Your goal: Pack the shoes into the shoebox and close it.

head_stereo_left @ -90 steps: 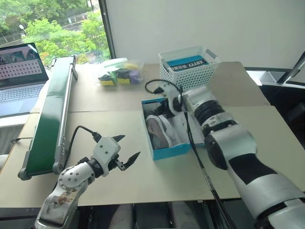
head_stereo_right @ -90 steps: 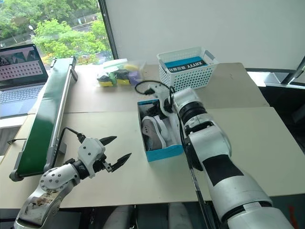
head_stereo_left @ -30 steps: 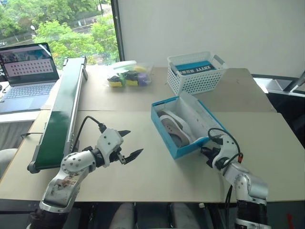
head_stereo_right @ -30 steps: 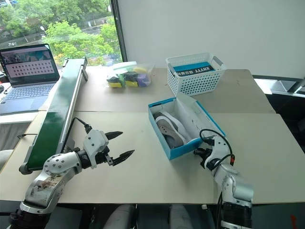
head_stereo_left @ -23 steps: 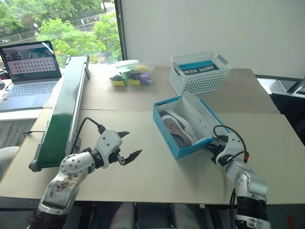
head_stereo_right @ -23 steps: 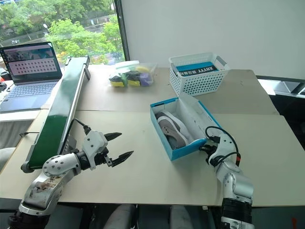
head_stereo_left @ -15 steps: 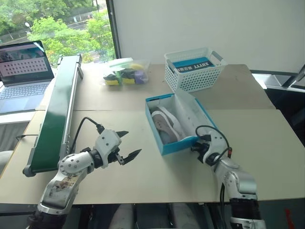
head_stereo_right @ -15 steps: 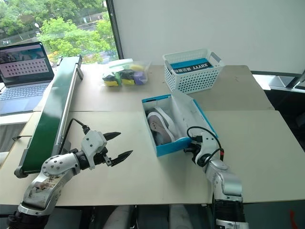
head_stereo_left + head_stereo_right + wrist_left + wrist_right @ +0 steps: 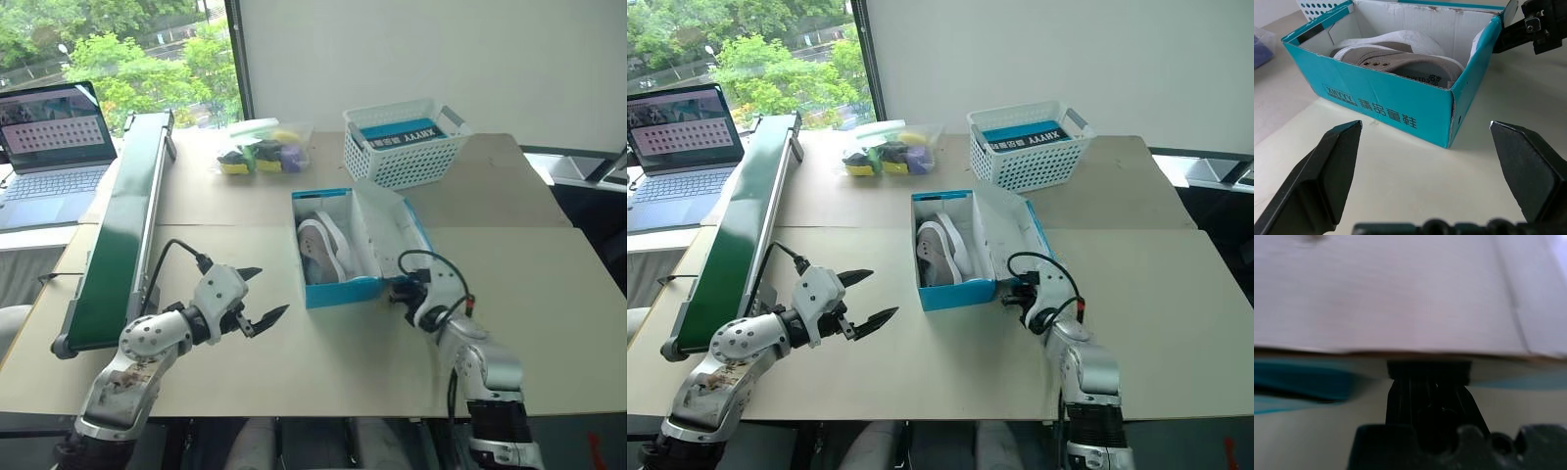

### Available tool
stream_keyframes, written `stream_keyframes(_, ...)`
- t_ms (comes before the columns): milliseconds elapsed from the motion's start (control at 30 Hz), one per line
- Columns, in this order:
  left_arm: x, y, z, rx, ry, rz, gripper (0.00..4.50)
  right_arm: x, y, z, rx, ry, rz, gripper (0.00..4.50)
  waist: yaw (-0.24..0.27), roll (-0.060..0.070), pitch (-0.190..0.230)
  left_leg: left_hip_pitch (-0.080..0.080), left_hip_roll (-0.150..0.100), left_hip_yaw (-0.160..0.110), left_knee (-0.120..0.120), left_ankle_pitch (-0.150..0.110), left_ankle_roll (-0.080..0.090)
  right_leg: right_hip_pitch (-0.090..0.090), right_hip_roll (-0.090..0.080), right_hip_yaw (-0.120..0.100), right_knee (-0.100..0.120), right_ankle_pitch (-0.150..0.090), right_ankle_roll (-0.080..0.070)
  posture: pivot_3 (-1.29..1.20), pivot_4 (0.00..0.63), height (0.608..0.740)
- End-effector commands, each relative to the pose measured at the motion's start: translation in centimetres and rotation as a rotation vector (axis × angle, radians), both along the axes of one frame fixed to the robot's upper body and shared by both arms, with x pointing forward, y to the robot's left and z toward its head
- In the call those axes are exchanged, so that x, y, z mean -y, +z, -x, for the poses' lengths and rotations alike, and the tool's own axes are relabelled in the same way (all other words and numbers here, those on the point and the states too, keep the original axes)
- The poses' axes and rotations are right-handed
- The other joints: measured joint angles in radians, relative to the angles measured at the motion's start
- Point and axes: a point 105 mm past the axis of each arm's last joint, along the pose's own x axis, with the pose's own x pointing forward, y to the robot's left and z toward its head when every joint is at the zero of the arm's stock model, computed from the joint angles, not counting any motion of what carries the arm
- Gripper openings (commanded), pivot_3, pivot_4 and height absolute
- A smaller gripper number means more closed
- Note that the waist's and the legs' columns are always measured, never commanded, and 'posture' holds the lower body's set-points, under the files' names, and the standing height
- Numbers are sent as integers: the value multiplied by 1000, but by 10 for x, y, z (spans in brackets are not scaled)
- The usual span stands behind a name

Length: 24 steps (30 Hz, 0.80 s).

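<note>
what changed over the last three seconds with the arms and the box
The right claw pulled back from over the shoebox and now sits shut at its near right corner, under the lid's edge. The shoebox turned from angled to roughly square. The left claw stayed open, hovering apart from the box. The shoes remain inside, the lid still open.

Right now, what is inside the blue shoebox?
The shoebox holds grey sneakers with white soles, lying between its white walls. Whatever lies beneath them is covered.
</note>
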Motion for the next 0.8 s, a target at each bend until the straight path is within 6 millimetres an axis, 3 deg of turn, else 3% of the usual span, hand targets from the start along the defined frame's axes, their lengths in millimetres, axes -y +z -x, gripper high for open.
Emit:
stream_keyframes(33,3,14,3,59,-18,2,4500,17,3,5,31,-184,-5,19,-3,0,0,0,0,0,0,0,0,0,0,0,1,0,0,0,150,739)
stream_keyframes(100,2,14,2,61,-18,0,4500,17,0,8,25,-241,-26,19,-8,0,0,0,0,0,0,0,0,0,0,1,2,0,0,0,150,739)
stream_keyframes(233,2,15,1,62,-22,-3,4500,2,0,5,44,-306,-251,19,-9,0,0,2,0,0,0,0,0,0,0,1,4,0,0,0,150,739)
stream_keyframes(400,2,16,-1,61,-30,-7,4500,-11,19,-10,151,-355,-686,19,-11,2,1,1,0,0,0,0,0,0,-1,1,4,0,0,0,150,739)
stream_keyframes(600,4,17,-2,59,-38,-8,4500,-25,40,-17,222,-302,-968,19,-14,5,3,2,1,0,0,0,0,-1,1,0,6,-1,-2,0,150,739)
stream_keyframes(700,6,16,-2,58,-44,-9,4500,-39,61,-15,281,-184,-1048,19,-16,5,3,2,1,0,0,0,0,-1,0,0,6,-1,-2,0,150,739)
stream_keyframes(800,8,16,-1,57,-49,-5,4500,-38,87,-9,393,-102,-1081,19,-15,6,4,2,1,0,0,0,0,-1,1,1,7,-1,-2,0,150,739)
